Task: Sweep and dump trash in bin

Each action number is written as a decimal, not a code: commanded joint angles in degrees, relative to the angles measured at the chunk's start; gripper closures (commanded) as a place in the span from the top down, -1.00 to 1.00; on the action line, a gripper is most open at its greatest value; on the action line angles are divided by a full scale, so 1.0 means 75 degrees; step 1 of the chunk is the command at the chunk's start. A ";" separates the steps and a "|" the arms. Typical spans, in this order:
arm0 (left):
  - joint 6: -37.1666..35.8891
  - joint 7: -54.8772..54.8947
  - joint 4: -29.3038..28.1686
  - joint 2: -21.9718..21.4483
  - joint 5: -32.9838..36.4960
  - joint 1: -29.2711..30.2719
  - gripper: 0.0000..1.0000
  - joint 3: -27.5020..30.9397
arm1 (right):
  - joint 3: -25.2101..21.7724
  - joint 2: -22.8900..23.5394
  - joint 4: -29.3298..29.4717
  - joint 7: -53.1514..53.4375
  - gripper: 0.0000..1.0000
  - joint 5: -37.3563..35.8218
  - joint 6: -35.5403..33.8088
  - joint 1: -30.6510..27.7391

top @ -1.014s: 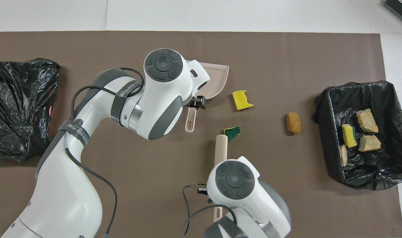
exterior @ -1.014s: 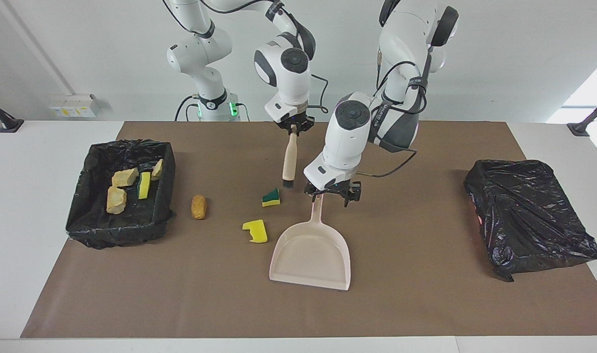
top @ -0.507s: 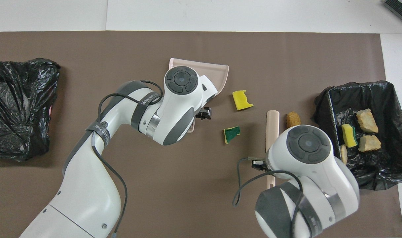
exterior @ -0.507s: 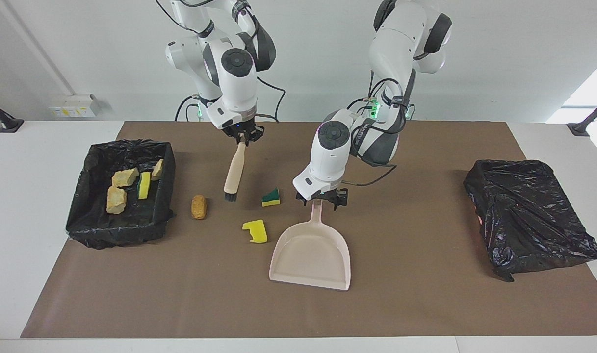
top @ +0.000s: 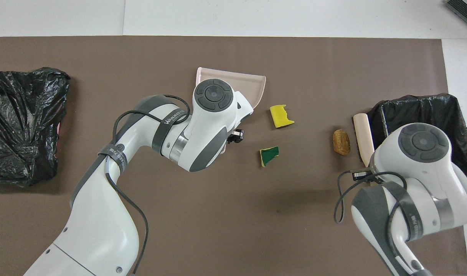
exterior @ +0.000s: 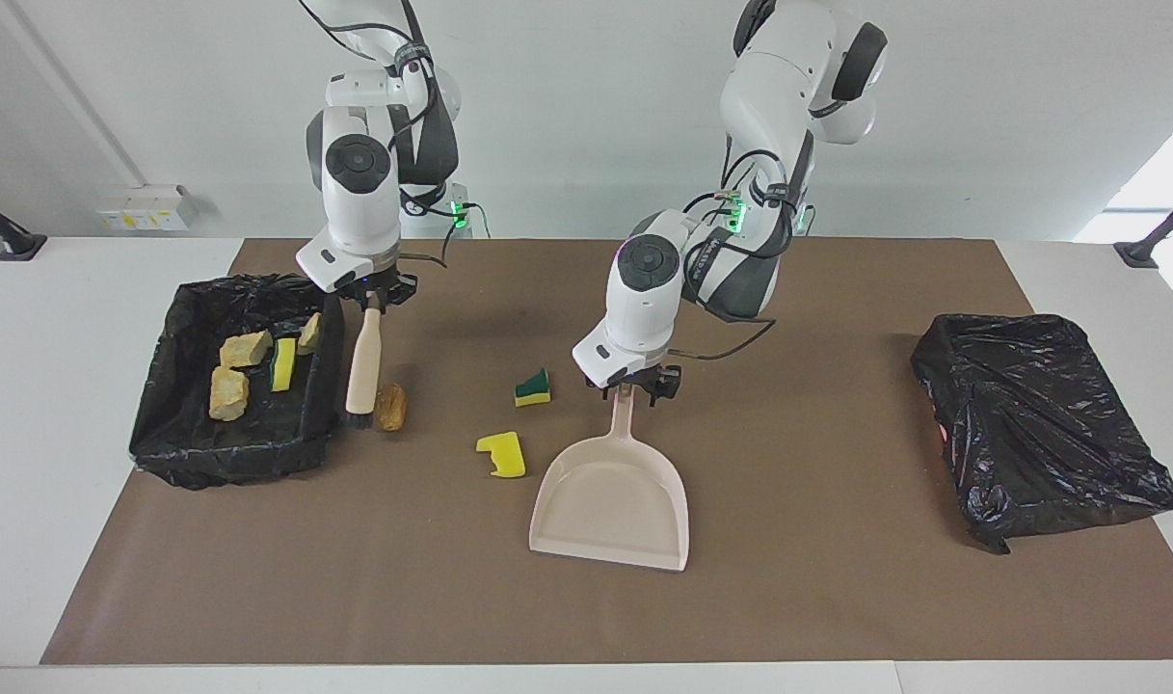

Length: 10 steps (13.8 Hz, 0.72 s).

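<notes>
- My right gripper point(exterior: 373, 301) is pinched tight on the top of the brush point(exterior: 362, 364), which hangs with its black bristles down at the mat, between the brown nugget point(exterior: 390, 406) and the wall of the lined bin point(exterior: 167, 337). I hold it on that side so a stroke would push the nugget toward the dustpan point(exterior: 613, 501).
- My left gripper point(exterior: 634, 385) sits at the tip of the dustpan's handle; my fingers still stand slack around it and are closing. The pan lies flat on the mat, its open mouth facing away from me, so I judge it needs turning before it can catch anything.
- 3 scraps lie loose on the mat: the nugget beside the brush, the green-topped wedge point(exterior: 533, 388) just beside the pan's handle, and the yellow chunk point(exterior: 502, 453) near the pan's side.
- 4 scraps already lie in the bin: 3 tan pieces point(exterior: 228, 392) and a yellow sponge strip point(exterior: 283, 363).
- A second black-bagged heap point(exterior: 1039, 424) lies toward my left arm's end, well apart from everything.
</notes>
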 commanded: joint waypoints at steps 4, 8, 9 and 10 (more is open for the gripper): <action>-0.0328 0.0003 -0.0098 -0.0332 0.0207 -0.0013 -1.00 0.0093 | 0.0136 0.0732 -0.0139 -0.0195 -1.00 -0.0412 0.0840 -0.0058; -0.1519 0.1719 -0.0227 -0.1139 0.0559 0.0244 -1.00 0.0152 | 0.0183 0.1236 0.0105 0.0122 -1.00 0.0159 0.1145 0.0621; -0.1988 0.2352 -0.0227 -0.1280 0.0629 0.0384 -1.00 0.0163 | 0.0183 0.1342 0.0165 0.0099 -1.00 0.0533 0.1157 0.0692; -0.2352 0.2846 -0.0285 -0.1409 0.0641 0.0513 -1.00 0.0163 | 0.0206 0.1424 0.0200 0.0122 -1.00 0.0897 0.1203 0.0785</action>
